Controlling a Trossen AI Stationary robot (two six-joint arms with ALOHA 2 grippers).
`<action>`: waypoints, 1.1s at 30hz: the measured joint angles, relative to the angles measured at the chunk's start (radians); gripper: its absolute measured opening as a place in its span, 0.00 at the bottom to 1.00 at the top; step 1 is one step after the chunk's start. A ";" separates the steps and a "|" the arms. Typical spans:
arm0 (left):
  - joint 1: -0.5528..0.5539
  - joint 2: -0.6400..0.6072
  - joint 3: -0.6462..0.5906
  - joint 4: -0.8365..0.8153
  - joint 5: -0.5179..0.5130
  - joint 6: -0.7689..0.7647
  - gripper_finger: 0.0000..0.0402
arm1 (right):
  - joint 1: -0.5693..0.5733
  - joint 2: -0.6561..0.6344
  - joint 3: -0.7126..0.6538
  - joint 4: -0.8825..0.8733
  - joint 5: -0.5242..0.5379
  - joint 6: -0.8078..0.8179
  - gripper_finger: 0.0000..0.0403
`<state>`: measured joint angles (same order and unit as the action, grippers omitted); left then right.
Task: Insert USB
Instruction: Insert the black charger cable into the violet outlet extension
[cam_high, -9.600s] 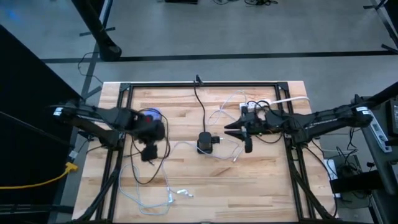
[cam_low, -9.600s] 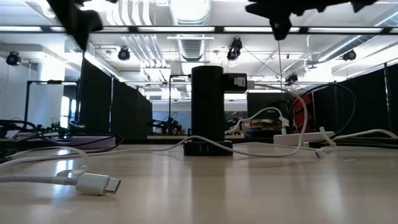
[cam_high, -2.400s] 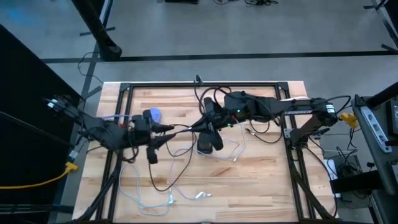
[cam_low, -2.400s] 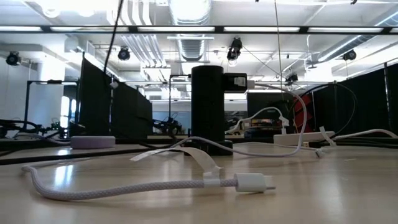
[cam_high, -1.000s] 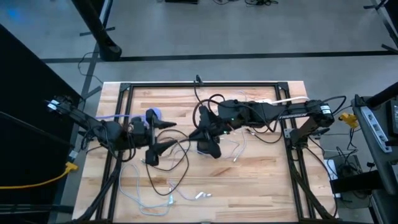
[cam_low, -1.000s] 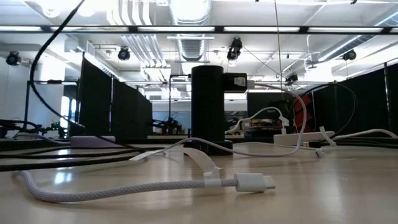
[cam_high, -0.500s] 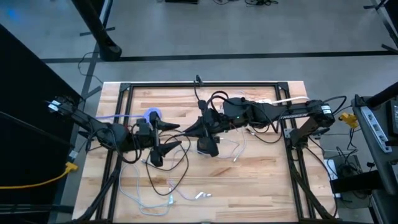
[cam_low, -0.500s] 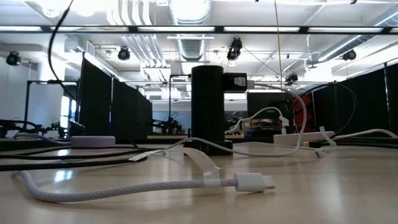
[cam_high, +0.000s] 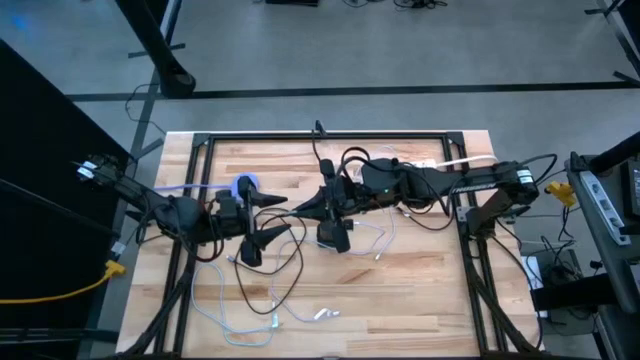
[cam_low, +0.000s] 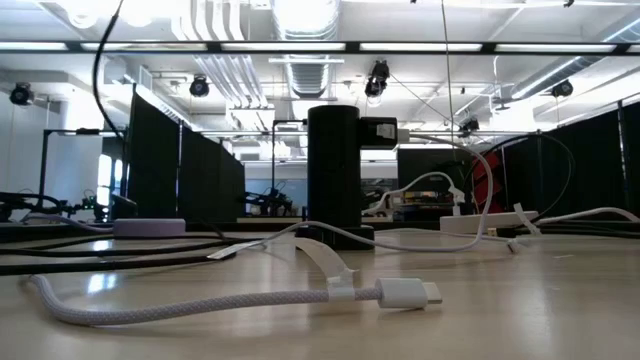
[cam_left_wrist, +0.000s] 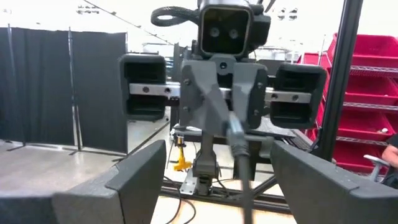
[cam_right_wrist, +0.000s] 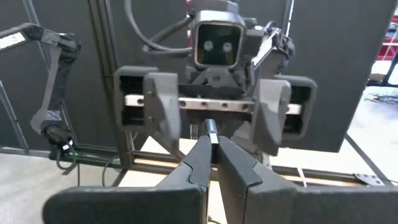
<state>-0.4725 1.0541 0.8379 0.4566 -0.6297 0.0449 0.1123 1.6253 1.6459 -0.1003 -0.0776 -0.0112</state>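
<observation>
Over the last second the left pincer (cam_high: 278, 217) has been held almost still over the tabletop (cam_high: 420, 290), where it is met almost tip to tip by the right pincer (cam_high: 303, 208), just beside the black charging tower (cam_high: 332, 236). The left pincer is held wide apart and nothing is gripped by it. The right pincer is pressed together on the end of a dark cable (cam_left_wrist: 239, 149), whose small plug tip is seen poking out between its fingers in the right wrist view; the cable is seen hanging down from that grip. A handover or a steadying grip is judged to be in preparation, with insertion not yet begun. A second lead, a white braided cable with a white plug (cam_low: 405, 293), is left lying flat on the tabletop in front of the tower, untouched. No brand, label or writing can be read anywhere.
</observation>
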 joint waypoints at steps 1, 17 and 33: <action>0.000 0.000 0.000 0.013 0.000 0.003 0.69 | 0.000 0.000 0.000 -0.003 0.000 0.000 0.01; -0.002 -0.003 0.000 0.014 0.000 0.007 0.68 | -0.001 -0.027 0.000 -0.034 0.014 0.000 0.01; -0.002 -0.001 0.000 0.022 0.002 0.019 0.52 | -0.001 -0.026 0.001 -0.039 0.018 0.011 0.01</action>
<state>-0.4744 1.0527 0.8375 0.4786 -0.6279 0.0637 0.1112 1.5990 1.6466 -0.1390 -0.0593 0.0002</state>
